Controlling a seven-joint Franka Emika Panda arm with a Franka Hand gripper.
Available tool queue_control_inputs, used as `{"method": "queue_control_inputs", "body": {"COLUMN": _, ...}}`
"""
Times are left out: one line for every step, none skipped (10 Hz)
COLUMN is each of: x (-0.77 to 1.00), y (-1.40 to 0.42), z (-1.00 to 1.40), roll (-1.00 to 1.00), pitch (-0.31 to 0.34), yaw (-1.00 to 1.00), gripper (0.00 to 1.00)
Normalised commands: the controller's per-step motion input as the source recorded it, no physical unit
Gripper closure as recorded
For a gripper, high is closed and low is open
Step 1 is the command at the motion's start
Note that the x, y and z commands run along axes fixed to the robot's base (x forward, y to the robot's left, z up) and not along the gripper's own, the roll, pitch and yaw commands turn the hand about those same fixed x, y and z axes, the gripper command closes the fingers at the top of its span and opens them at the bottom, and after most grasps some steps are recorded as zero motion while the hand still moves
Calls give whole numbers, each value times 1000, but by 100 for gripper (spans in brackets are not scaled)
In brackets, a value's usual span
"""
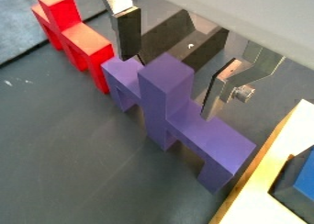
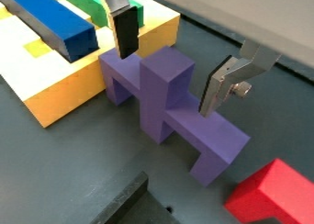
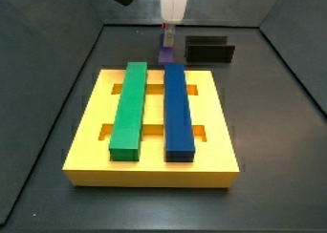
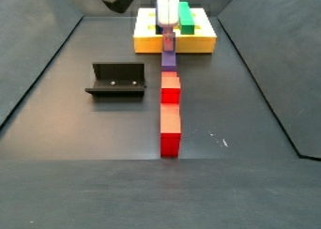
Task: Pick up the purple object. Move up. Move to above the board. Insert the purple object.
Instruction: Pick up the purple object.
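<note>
Behind the board (image 3: 153, 160), gripper (image 3: 167, 29) half-hiding the purple object (image 3: 166, 53).

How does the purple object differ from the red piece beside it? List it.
1. The purple object sits between the open gripper fingers; the red piece lies free.
2. In a side view, the purple object lies nearer the board; the red piece lies farther.
Both rest on the floor in one line.

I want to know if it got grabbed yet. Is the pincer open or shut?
Open. In both wrist views the pincer straddles the purple bar's raised block, with a gap showing between each finger and the block.
</note>
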Motion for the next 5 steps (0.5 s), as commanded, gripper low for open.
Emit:
{"method": "queue_control_inputs", "body": {"x": 0, "y": -74, "z": -246, "roll": -9, "pitch": -24, "yaw": 0, "gripper": 0}}
{"method": "queue_control_inputs", "body": {"x": 0, "y": -71, "z": -171, "roll": 0, "pitch": 0, "yaw": 0, "gripper": 0}}
{"method": "queue_control_inputs", "body": {"x": 0, "y": -23, "z": -129, "roll": 0, "pitch": 0, "yaw": -77, "gripper": 0}}
{"method": "queue_control_inputs", "body": {"x": 0, "y": 0, "z": -109, "roll": 0, "pitch": 0, "yaw": -60, "gripper": 0}}
{"method": "queue_control_inputs", "body": {"x": 0, "y": 0, "z": -11, "roll": 0, "pitch": 0, "yaw": -26, "gripper": 0}}
